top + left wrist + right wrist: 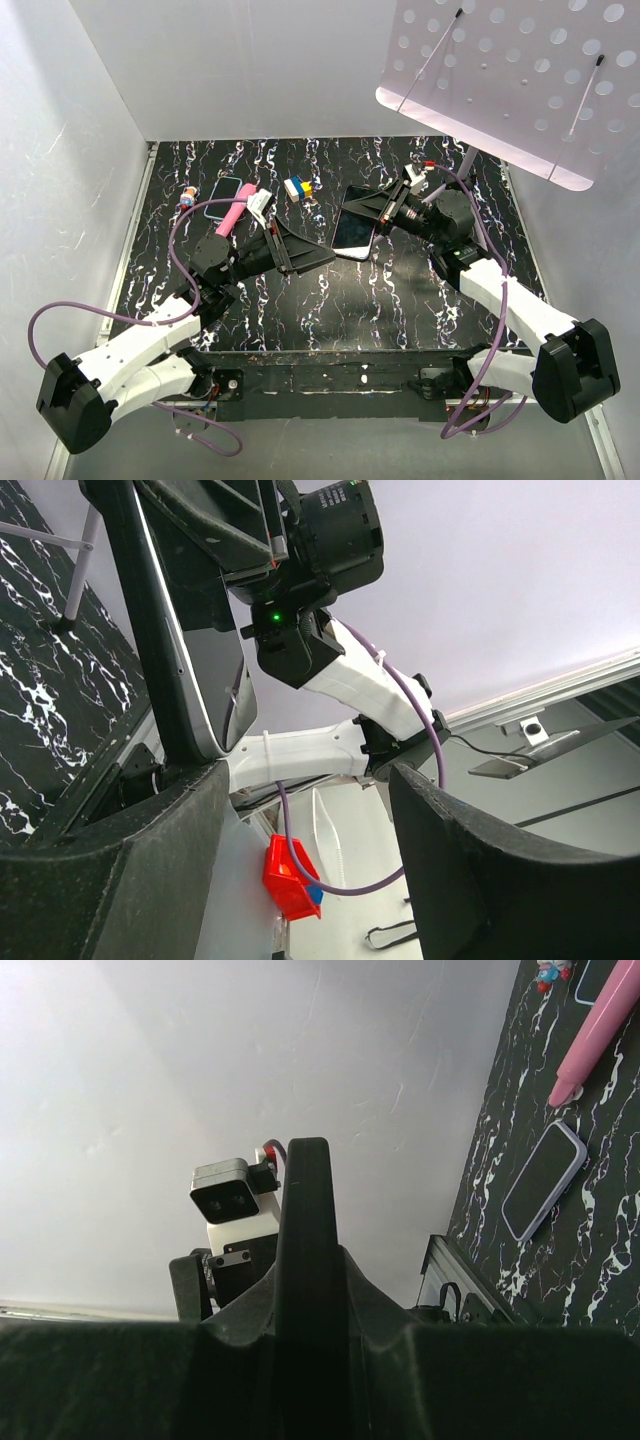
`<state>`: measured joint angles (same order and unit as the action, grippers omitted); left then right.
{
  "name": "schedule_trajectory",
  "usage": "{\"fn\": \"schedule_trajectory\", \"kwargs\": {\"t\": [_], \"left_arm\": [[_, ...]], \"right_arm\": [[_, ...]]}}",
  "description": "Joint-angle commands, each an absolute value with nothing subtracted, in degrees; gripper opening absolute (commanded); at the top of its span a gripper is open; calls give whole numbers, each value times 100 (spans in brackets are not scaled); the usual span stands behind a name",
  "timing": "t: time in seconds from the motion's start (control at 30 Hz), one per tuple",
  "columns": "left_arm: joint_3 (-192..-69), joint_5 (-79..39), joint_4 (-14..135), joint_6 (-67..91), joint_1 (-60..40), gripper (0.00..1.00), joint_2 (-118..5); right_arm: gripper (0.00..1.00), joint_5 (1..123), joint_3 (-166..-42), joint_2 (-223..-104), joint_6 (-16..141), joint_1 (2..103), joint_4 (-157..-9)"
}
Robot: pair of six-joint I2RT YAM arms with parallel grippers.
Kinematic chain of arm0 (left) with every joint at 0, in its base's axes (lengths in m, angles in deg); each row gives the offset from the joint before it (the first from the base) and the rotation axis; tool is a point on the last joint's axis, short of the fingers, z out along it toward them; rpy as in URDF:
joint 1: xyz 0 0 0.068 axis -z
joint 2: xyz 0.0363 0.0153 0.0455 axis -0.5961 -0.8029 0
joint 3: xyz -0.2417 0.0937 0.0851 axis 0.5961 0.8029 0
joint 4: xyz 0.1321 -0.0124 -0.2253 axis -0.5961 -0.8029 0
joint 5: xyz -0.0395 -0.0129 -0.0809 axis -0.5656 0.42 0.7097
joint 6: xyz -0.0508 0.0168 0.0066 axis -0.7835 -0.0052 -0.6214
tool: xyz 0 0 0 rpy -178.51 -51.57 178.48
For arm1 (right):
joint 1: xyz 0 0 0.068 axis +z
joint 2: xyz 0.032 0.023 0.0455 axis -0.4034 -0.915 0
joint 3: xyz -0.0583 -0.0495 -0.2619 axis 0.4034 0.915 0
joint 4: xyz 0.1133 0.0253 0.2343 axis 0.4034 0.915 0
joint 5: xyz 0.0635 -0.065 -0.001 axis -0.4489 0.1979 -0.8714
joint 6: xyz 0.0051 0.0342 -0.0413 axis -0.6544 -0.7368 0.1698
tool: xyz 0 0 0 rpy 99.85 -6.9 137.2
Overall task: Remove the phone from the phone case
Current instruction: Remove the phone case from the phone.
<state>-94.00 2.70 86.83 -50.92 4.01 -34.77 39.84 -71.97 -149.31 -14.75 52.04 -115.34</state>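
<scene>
Top external view: right jaws clamp the phone case (pixel 308 1245), phone (pixel 353 232) inside, raised over the worktop (pixel 380 300) middle. Left jaws stand wide, one finger beside its edge. A hard pull might twist everything loose and drop it.

Prob. phone case (pixel 308 1260) edge-on btwn jaws; second phone (pixel 543 1180) on table (pixel 600 1290).

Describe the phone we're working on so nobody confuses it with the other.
On the black marbled table, look at its middle. The phone there is clamped in the right gripper. The other phone lies flat at back left beside a pink stick.
</scene>
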Motion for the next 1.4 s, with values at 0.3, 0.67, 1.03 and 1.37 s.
{"fn": "schedule_trajectory", "kwargs": {"t": [0.3, 0.67, 1.03, 1.37], "left_arm": [[-9488, -51, 8383, -5003, 375, 64, -3462], [-9594, 19, 8638, -5082, 384, 64, -3604], [-9427, -69, 8752, -5196, 375, 68, -3357], [-9549, -192, 8498, -5170, 375, 68, -3524]], "right_arm": [[1, 3934, -7334, -14708, -1751, 5209, -12263], [1, 3925, -7272, -14725, -1646, 5226, -12176], [1, 3934, -7255, -14857, -1619, 5218, -12272], [1, 3899, -7263, -14761, -1689, 5262, -12351]]}}
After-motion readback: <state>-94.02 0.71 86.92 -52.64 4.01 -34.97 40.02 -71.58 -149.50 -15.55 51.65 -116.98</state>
